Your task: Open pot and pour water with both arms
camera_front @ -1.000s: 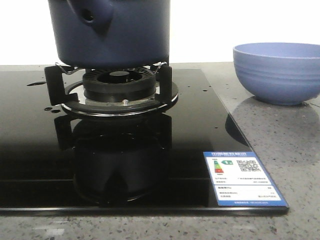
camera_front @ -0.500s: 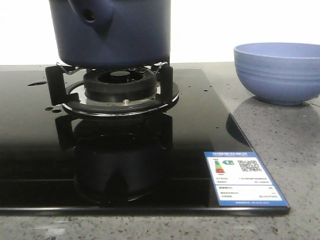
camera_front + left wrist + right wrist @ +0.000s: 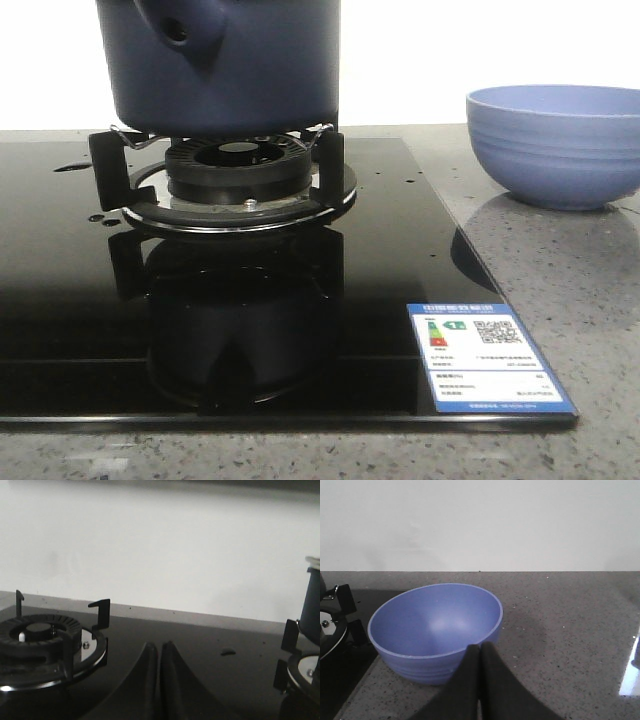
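The dark navy-blue pot (image 3: 225, 60) stands on the burner's supports on the black hob (image 3: 60, 300), its tubular stub (image 3: 180, 30) facing the camera; its top and lid are cut off above the front view. A sliver of the pot (image 3: 312, 605) shows in the left wrist view. My left gripper (image 3: 159, 645) is shut and empty, low over the hob between two burners. My right gripper (image 3: 480, 646) is shut and empty, just in front of the light-blue ribbed bowl (image 3: 436, 630). Neither gripper shows in the front view.
The light-blue bowl (image 3: 555, 145) sits empty on the grey speckled counter (image 3: 560, 270) right of the hob. A second burner (image 3: 45, 640) with black supports lies beside my left gripper. A blue energy label (image 3: 485, 355) sticks to the hob's front right corner. A white wall stands behind.
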`<state>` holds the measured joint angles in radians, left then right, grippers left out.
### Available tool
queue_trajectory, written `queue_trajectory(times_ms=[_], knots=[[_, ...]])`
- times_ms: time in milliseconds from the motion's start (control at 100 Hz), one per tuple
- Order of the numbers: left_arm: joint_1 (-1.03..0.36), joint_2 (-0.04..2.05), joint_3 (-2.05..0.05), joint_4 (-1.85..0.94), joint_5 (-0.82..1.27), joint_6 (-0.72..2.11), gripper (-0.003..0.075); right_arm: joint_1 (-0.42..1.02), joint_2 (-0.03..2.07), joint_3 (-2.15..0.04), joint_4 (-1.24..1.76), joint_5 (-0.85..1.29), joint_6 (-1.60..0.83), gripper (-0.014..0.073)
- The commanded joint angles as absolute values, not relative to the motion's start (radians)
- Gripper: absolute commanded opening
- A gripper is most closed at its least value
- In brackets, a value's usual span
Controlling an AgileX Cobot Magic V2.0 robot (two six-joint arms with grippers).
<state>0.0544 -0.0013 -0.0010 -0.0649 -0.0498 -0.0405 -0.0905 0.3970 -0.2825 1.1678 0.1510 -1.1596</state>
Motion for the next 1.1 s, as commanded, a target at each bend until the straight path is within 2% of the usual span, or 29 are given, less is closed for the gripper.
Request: queue_trajectory(times_ms=[0,1090], knots=[[0.059,-0.035,0.034,-0.058,-0.093,-0.058,-0.0020,-0.098,0.400,-0.311,1.182,0.119,-1.165,-0.0063],[0.059,-0.032,0.034,-0.060,-0.074,-0.058,-0.0020,-0.098,0.400,-0.311,1.182,0.119,-1.165,-0.0063]])
